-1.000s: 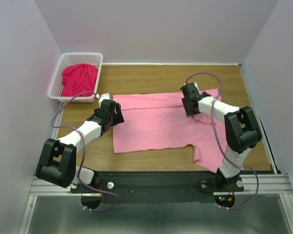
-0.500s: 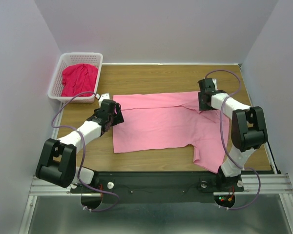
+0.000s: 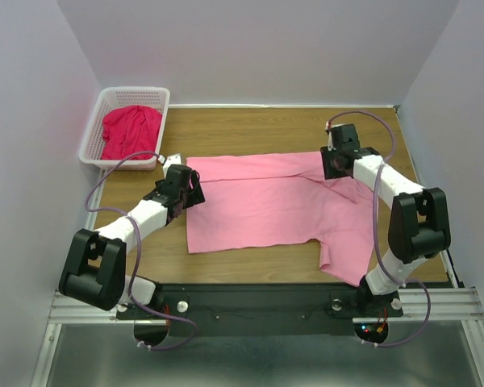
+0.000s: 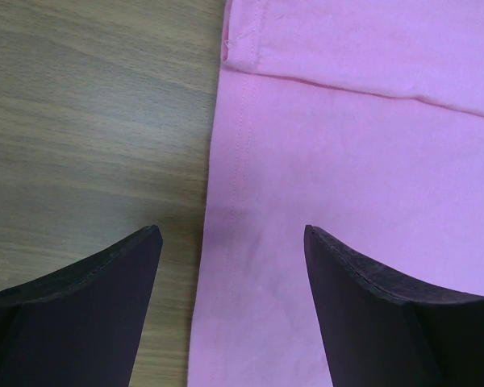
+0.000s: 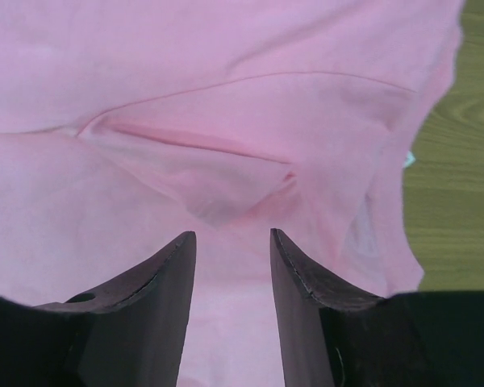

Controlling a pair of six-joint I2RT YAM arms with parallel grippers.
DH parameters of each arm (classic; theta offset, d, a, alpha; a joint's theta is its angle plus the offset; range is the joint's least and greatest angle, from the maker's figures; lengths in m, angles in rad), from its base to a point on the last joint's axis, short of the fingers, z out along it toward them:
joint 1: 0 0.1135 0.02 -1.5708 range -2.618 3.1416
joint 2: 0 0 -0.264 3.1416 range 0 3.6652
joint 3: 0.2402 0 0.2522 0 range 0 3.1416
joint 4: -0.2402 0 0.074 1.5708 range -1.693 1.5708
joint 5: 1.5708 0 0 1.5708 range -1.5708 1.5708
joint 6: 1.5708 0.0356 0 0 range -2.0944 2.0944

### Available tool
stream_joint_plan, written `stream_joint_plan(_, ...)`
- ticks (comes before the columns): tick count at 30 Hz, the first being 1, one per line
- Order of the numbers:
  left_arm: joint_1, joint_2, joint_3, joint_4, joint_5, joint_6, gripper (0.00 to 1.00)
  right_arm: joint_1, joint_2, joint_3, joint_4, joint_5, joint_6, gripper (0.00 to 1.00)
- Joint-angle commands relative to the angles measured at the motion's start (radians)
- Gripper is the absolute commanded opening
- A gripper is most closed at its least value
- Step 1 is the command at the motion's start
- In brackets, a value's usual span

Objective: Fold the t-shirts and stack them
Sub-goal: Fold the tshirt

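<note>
**Task status.** I judge the task to be at an early stage. The pink t-shirt [image 3: 266,201] lies spread on the bench [image 3: 250,129], directly under both sets of jaws and spanning the gap between them. A strip along its far edge appears to be doubled over. I see no other fold. The red t-shirt [image 3: 131,129] sits bunched in the white basket [image 3: 90,137], beyond the left jaws and on their outer side. It is not folded, and no stack exists. The rest of the pink folds, all of the red shirt and the stacking are still to do.

**Jaw state.** The left arm [image 3: 145,211] holds its jaws released and wide. They straddle the shirt's side hem [image 4: 226,201] and grasp nothing. The right arm [image 3: 371,171] holds its jaws partway closed, low over the cloth. I cannot tell whether they have pinched any fabric.

**View comparison.**
- The overhead view alone shows the basket, the whole shirt outline and both arm positions. It does not show the gap between either set of jaws.
- The left wrist view shows bare wood under one finger and pink cloth under the other, plus the stitched corner of an upper layer [image 4: 228,50] ahead of the jaws.
- The right wrist view shows a raised pucker [image 5: 234,193] just ahead of the jaw tips, which is less clear from overhead.
</note>
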Motion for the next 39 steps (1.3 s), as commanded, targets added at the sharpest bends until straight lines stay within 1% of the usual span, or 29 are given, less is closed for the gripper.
stream_joint_plan(1, -0.003, -0.002, -0.016, 0.015, -0.003, 0.010, 0.83, 0.021, 0.041, 0.023, 0.030, -0.114, -0.054, 0.47)
stream_joint_plan(4, -0.003, -0.001, -0.015, 0.014, -0.004, 0.009, 0.83, 0.027, 0.079, 0.036, 0.033, -0.111, -0.091, 0.47)
stream_joint_plan(12, -0.003, -0.008, -0.018, 0.014, -0.004, 0.014, 0.83, 0.027, 0.150, 0.066, 0.044, -0.075, -0.121, 0.45)
stream_joint_plan(13, -0.003, -0.008, -0.016, 0.014, -0.005, 0.015, 0.83, 0.025, 0.159, 0.067, 0.044, -0.072, -0.123, 0.42)
stream_joint_plan(16, -0.003, -0.007, -0.016, 0.012, -0.005, 0.017, 0.83, 0.027, 0.165, 0.066, 0.045, -0.052, -0.125, 0.40)
stream_joint_plan(23, -0.003, -0.002, -0.013, 0.012, 0.000, 0.018, 0.83, 0.027, 0.165, 0.058, 0.051, -0.017, -0.131, 0.23)
stream_joint_plan(25, -0.003, 0.001, -0.013, 0.012, 0.002, 0.020, 0.83, 0.027, 0.171, 0.055, 0.053, -0.006, -0.132, 0.22)
stream_joint_plan(27, -0.003, 0.001, -0.013, 0.012, 0.002, 0.021, 0.83, 0.027, 0.174, 0.055, 0.056, -0.003, -0.131, 0.17)
stream_joint_plan(28, -0.001, 0.001, -0.013, 0.012, 0.002, 0.021, 0.83, 0.027, 0.176, 0.055, 0.056, -0.002, -0.131, 0.15)
stream_joint_plan(29, -0.003, 0.001, -0.013, 0.012, 0.002, 0.023, 0.83, 0.027, 0.174, 0.055, 0.056, -0.005, -0.132, 0.09)
stream_joint_plan(31, -0.003, -0.001, -0.013, 0.012, 0.002, 0.023, 0.83, 0.027, 0.170, 0.055, 0.055, -0.008, -0.131, 0.01)
stream_joint_plan(36, -0.003, 0.005, -0.011, 0.014, 0.005, 0.023, 0.83, 0.058, 0.122, 0.026, 0.047, -0.014, -0.105, 0.01)
stream_joint_plan(39, -0.003, 0.010, -0.010, 0.014, 0.006, 0.023, 0.83, 0.078, 0.104, 0.017, 0.007, -0.018, -0.054, 0.01)
